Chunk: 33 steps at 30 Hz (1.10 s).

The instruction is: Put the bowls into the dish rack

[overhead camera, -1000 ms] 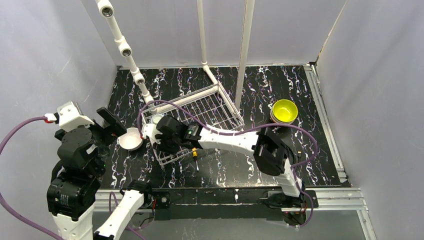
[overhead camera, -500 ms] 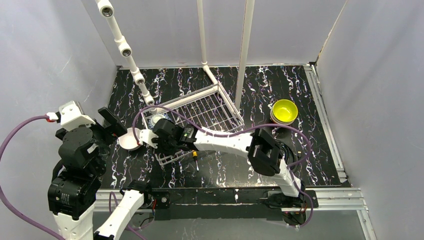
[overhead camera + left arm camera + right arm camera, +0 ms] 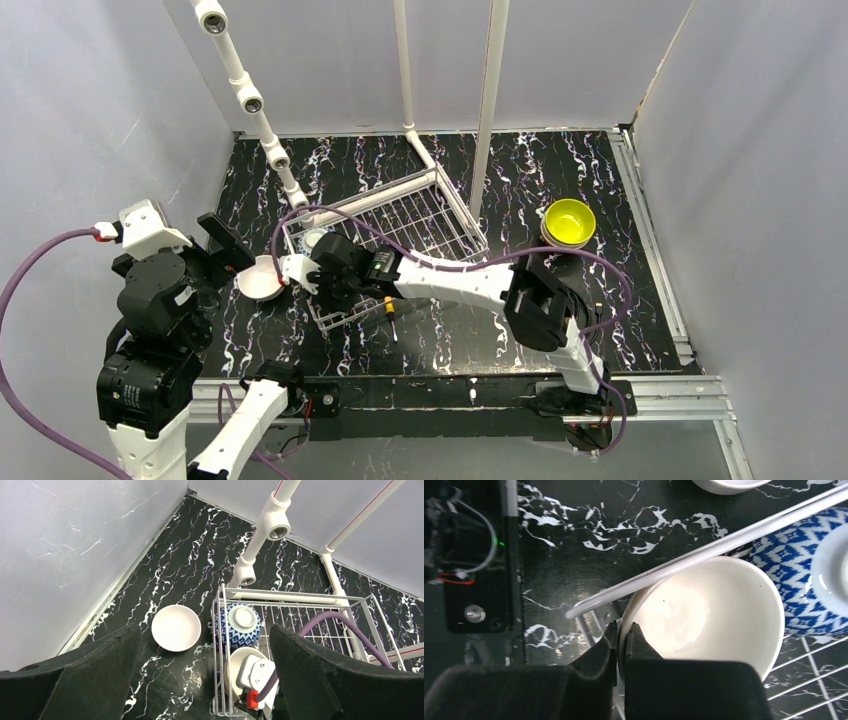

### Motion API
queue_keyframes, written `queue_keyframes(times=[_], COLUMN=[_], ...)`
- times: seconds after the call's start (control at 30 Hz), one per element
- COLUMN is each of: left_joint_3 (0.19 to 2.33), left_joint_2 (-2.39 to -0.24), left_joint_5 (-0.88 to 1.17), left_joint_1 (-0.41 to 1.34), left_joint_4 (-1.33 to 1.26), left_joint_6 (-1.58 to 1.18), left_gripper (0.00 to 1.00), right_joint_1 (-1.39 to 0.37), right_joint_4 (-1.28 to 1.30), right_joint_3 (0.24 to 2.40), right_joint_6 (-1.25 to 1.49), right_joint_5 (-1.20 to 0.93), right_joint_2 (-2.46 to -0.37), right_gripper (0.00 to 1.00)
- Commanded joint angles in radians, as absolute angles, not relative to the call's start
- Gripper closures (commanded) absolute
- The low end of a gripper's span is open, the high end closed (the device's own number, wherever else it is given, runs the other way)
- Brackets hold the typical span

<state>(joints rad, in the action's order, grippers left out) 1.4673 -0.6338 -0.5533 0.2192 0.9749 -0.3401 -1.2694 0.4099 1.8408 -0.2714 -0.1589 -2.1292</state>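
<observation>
The white wire dish rack (image 3: 455,215) lies mid-table. A blue-white patterned bowl (image 3: 239,626) sits upside down in its far left corner and also shows in the right wrist view (image 3: 804,580). My right gripper (image 3: 621,640) is shut on the rim of a tan bowl (image 3: 709,615), held on edge inside the near left corner next to the blue one. From above, the right gripper (image 3: 310,275) hides this bowl. A white bowl (image 3: 262,278) stands upright on the table left of the rack. My left gripper (image 3: 205,680) is open and empty above it. A yellow-green bowl (image 3: 569,222) sits stacked at the right.
White PVC pipes (image 3: 250,100) run up from the rack's far side, with two upright poles (image 3: 490,100) behind it. Grey walls close in the left, back and right. The right arm's purple cable (image 3: 325,622) loops over the rack.
The right gripper, now shut on the tan bowl, shifted a little left at the rack's near left corner and then eased back. The left arm barely moved.
</observation>
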Motion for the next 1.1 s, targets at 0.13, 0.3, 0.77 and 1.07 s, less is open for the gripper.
queue_keyframes(times=[0.13,0.3,0.77,1.07], left_joint_3=[1.472,1.47,1.45,1.446], left_joint_2=[-0.658,-0.66,-0.652,-0.645], left_joint_5=[-0.545,-0.545,-0.531,-0.529], left_joint_1=[0.221,0.221,0.221,0.221], left_joint_4=[0.96,0.96,0.956,0.958], left_joint_6=[-0.333,-0.33,-0.337,-0.337], left_gripper=[0.02,0.02,0.02,0.02], right_joint_1=[-1.164,-1.076,-1.031,-1.039], right_joint_4=[0.053,-0.242,-0.892,-0.994], right_joint_3=[1.704,1.565,1.328,1.27], right_joint_6=[0.089,0.411,1.355,1.571], right_joint_5=[-0.412,-0.478,-0.359,-0.321], right_joint_2=[-1.956,-1.91,-1.974,-2.035], right_gripper=[0.99,0.99,0.99,0.99])
